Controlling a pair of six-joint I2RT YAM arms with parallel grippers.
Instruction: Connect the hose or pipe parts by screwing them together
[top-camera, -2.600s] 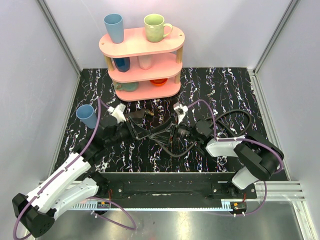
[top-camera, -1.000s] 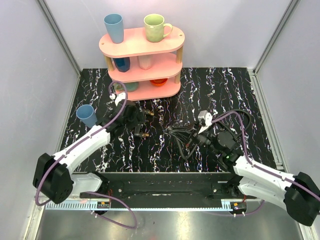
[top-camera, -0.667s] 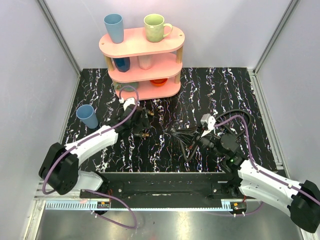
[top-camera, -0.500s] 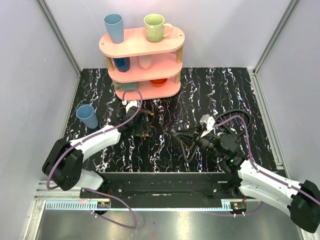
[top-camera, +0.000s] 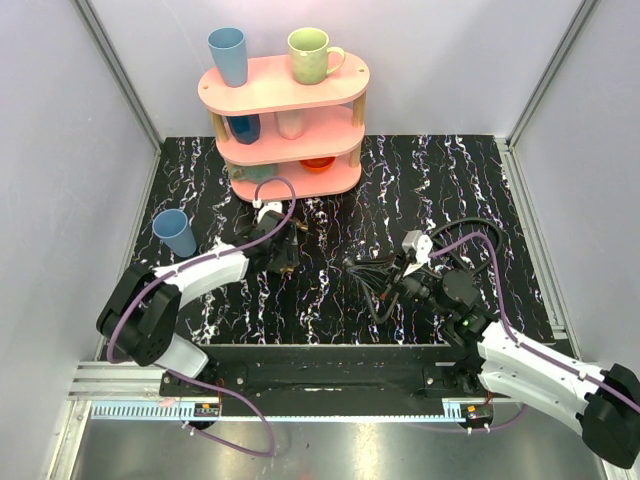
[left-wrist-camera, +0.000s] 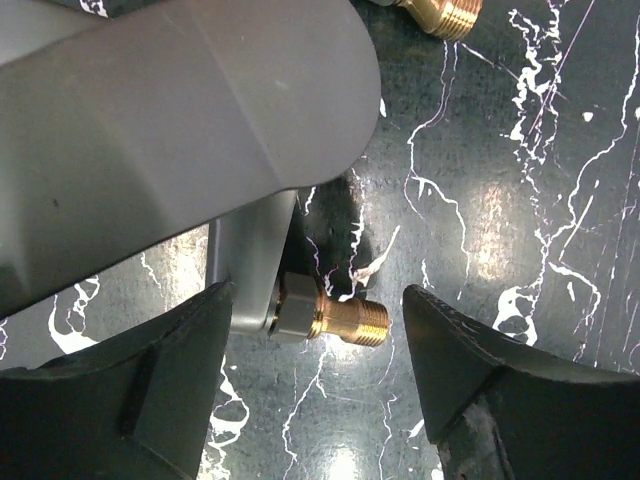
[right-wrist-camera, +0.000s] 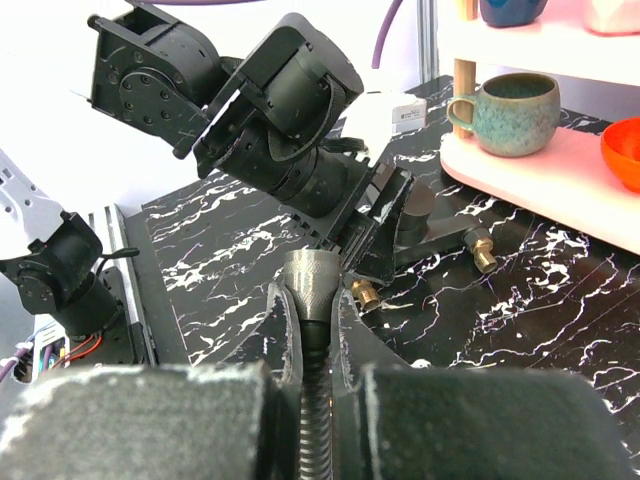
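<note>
A dark-grey pipe piece (left-wrist-camera: 180, 110) lies on the marbled table, and its brass threaded end (left-wrist-camera: 345, 318) sticks out sideways. My left gripper (left-wrist-camera: 318, 325) hangs over that brass end, open, one finger on each side and neither touching it. A second brass end (left-wrist-camera: 440, 12) shows at the top edge. My right gripper (right-wrist-camera: 315, 300) is shut on the black ribbed hose (right-wrist-camera: 316, 430), just below its knurled metal end fitting (right-wrist-camera: 314, 282), which points toward the left gripper (right-wrist-camera: 375, 225). From above, the left gripper (top-camera: 284, 254) and right gripper (top-camera: 384, 278) stand about a hand's width apart.
A pink three-tier shelf (top-camera: 283, 95) with cups stands at the back; its teal mug (right-wrist-camera: 512, 100) and orange bowl (right-wrist-camera: 622, 150) are near the grey piece. A blue cup (top-camera: 174, 232) stands at the left. The black hose loops (top-camera: 478, 228) by the right arm.
The left arm has swung right and lowered over the grey piece's brass end, its jaws narrowing. The right arm has shifted only slightly, still gripping the hose end.
</note>
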